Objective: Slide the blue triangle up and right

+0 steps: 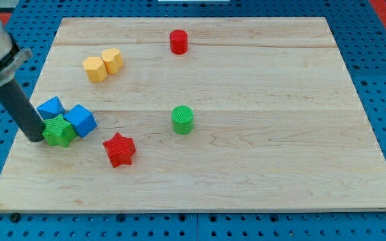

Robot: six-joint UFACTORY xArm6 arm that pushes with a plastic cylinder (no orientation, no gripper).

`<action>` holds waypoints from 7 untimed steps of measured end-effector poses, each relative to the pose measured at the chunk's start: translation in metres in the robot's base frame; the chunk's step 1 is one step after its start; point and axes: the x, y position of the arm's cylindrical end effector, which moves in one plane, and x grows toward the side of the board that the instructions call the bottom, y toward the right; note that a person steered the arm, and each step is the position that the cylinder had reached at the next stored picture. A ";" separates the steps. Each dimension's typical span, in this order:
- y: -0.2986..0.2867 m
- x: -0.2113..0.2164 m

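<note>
The blue triangle (50, 108) lies near the board's left edge, its lower side partly hidden by the rod. A blue cube (81, 120) sits just to its right. A green star (59, 131) lies below both and touches them. My tip (34, 137) rests on the board at the green star's left side, just below and left of the blue triangle. The dark rod rises from it up and to the left.
A red star (119, 149) lies below and right of the blue cube. A green cylinder (182, 120) stands mid-board. Two yellow blocks (103, 65) sit together at the upper left. A red cylinder (178, 41) stands near the top edge of the wooden board (260, 167).
</note>
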 end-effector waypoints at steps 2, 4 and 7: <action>-0.026 0.008; -0.011 -0.019; 0.015 -0.072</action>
